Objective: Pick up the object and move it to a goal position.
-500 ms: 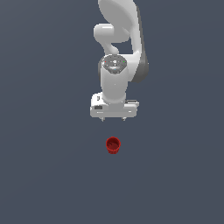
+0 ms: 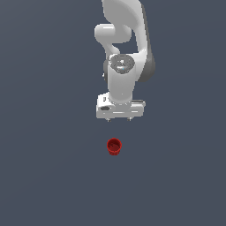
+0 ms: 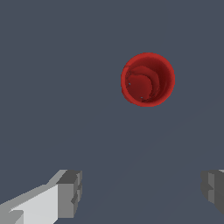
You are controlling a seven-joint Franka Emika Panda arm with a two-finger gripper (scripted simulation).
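The object (image 2: 114, 146) is a small red cup standing upright on the dark grey floor, hollow top facing up. In the wrist view the object (image 3: 148, 79) shows its open mouth and stepped inside. My white gripper (image 2: 119, 119) hangs above and slightly behind it, well apart from it. Its fingers (image 3: 70, 192) are spread wide with nothing between them, so the gripper (image 3: 142, 190) is open. The cup lies ahead of the fingertips, outside the gap.
The arm's white links (image 2: 126, 44) rise behind the gripper. A plain dark grey surface (image 2: 44, 176) surrounds the cup on all sides.
The gripper has shifted slightly; the cup stays where it was.
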